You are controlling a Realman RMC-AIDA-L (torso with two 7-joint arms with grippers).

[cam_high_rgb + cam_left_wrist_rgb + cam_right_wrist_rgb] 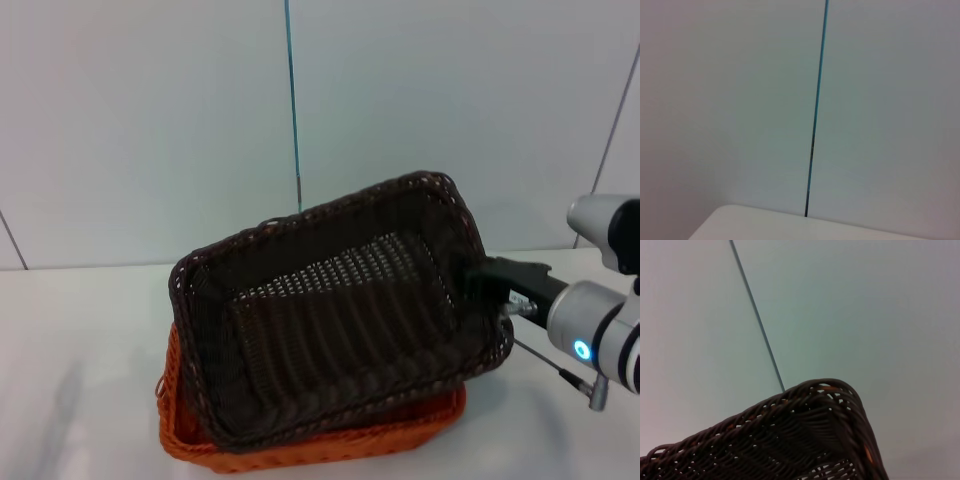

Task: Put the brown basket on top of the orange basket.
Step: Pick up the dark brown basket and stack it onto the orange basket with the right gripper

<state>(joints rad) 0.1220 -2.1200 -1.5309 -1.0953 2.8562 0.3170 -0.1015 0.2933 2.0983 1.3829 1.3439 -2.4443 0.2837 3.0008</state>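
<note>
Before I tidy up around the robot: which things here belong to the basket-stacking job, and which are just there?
Job:
- brown basket, tilted over the orange one
- orange basket, underneath
- right gripper, at the brown basket's right rim

Just there:
- white table
- wall seam

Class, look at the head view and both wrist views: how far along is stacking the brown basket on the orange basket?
Done: the brown basket is already over the orange basket, its left end resting in it. In hand: the right gripper holds its right rim, which is raised, so it sits tilted. Left: lower that end level and let go. The left arm is not visible.
</note>
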